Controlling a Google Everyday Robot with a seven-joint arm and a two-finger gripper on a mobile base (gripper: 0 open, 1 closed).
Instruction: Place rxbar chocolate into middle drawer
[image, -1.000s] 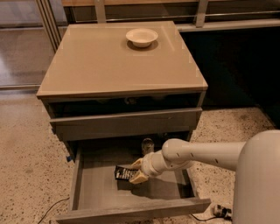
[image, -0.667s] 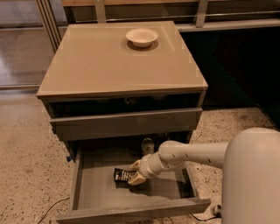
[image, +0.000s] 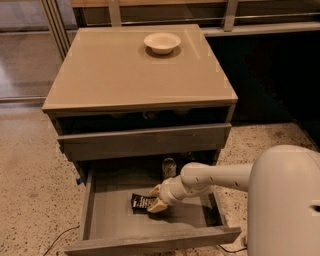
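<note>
The rxbar chocolate (image: 141, 202), a flat black wrapper with white lettering, is low over the grey floor of the open middle drawer (image: 107, 220), near its centre. My gripper (image: 154, 199) reaches into the drawer from the right. Its two cream fingers (image: 156, 207) close on the bar's right end. I cannot tell if the bar touches the floor. The white arm (image: 215, 177) crosses the drawer's right side.
A small upright can (image: 169, 167) stands at the drawer's back, just behind the arm. Another grey drawer front (image: 145, 142) is shut above. A cream bowl (image: 162, 42) sits on the cabinet top. A cable lies on the speckled floor at the left.
The gripper and the bar have shifted slightly down and stayed low in the drawer. Nothing else has moved.
</note>
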